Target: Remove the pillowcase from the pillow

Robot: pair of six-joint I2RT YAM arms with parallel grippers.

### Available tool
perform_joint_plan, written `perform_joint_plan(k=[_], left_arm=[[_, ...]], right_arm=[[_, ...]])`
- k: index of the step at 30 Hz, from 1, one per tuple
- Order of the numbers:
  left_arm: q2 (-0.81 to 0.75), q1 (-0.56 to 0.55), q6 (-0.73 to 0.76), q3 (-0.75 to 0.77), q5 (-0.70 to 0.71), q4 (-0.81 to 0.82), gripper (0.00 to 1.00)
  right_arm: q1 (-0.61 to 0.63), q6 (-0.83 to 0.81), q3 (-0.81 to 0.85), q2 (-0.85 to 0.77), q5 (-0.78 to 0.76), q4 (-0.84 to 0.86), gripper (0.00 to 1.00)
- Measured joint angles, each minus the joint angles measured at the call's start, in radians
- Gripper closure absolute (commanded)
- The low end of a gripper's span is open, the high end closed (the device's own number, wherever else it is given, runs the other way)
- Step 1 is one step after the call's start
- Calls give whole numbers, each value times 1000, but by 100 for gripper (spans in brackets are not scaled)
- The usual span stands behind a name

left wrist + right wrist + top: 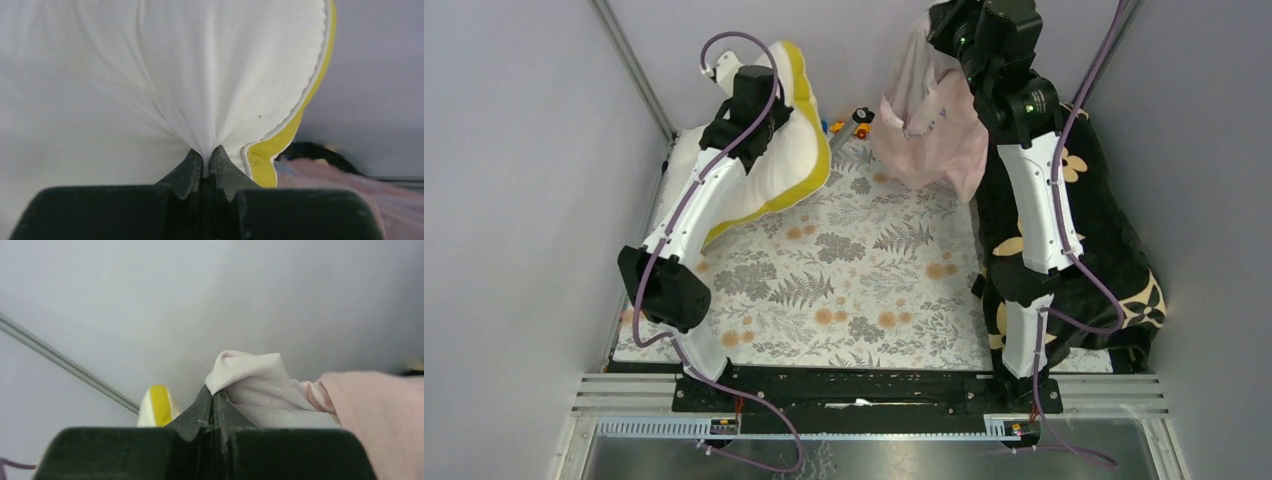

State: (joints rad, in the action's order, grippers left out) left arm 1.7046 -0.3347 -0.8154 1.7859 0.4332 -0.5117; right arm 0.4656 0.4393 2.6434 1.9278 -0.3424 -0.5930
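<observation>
The cream-white pillow [789, 160] with yellow edge trim stands tilted at the back left, bare of its case. My left gripper [749, 95] is shut on a pinch of the pillow's white cover [200, 90], the jaws closed on fabric at their tips [206, 156]. The pale pink pillowcase [929, 125] hangs free at the back right, apart from the pillow. My right gripper [949, 25] is raised high and shut on the top of the pillowcase [250, 375], which drapes down from the jaws [213, 394].
A black blanket with tan flowers [1114, 250] lies bunched along the right side under the right arm. A leaf-print cloth [864, 280] covers the table. Small orange and blue toys [852, 122] lie at the back wall. Grey walls close in left, right and behind.
</observation>
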Motion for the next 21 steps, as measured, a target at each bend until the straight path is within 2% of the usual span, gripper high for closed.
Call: perform_joint_plan(k=[1, 2, 3, 4, 5, 6, 8, 11, 14, 16, 18, 21], left_arm=[[26, 0, 0, 51, -20, 0, 100], [49, -2, 0, 92, -43, 4, 89], [69, -3, 0, 121, -64, 7, 57], [91, -5, 1, 150, -88, 10, 29], [108, -5, 10, 166, -106, 13, 12], [122, -6, 18, 174, -119, 20, 3], [139, -6, 23, 176, -138, 26, 1], [122, -1, 53, 111, -144, 56, 1], [19, 6, 121, -85, -143, 115, 1], [-87, 7, 172, -237, -136, 147, 1], [-197, 8, 217, -361, -126, 190, 1], [-394, 8, 279, -539, -108, 285, 1]], right_arm=[[-3, -1, 123, 59, 16, -18, 98], [-5, -1, 183, 87, 35, -29, 77], [-6, 0, 185, 88, 57, -33, 42], [-8, 5, 156, 74, 86, -33, 16], [-9, 12, 100, 49, 119, -25, 3], [-10, 8, 10, 13, 157, -9, 1], [-9, -6, -119, -29, 211, -16, 0], [-8, -46, -218, -30, 234, -62, 0], [-8, -94, -312, -46, 212, -95, 0], [-8, -122, -450, -107, 184, -79, 0], [-8, -143, -686, -228, 159, 6, 2], [-8, -161, -1176, -502, 121, 271, 4]])
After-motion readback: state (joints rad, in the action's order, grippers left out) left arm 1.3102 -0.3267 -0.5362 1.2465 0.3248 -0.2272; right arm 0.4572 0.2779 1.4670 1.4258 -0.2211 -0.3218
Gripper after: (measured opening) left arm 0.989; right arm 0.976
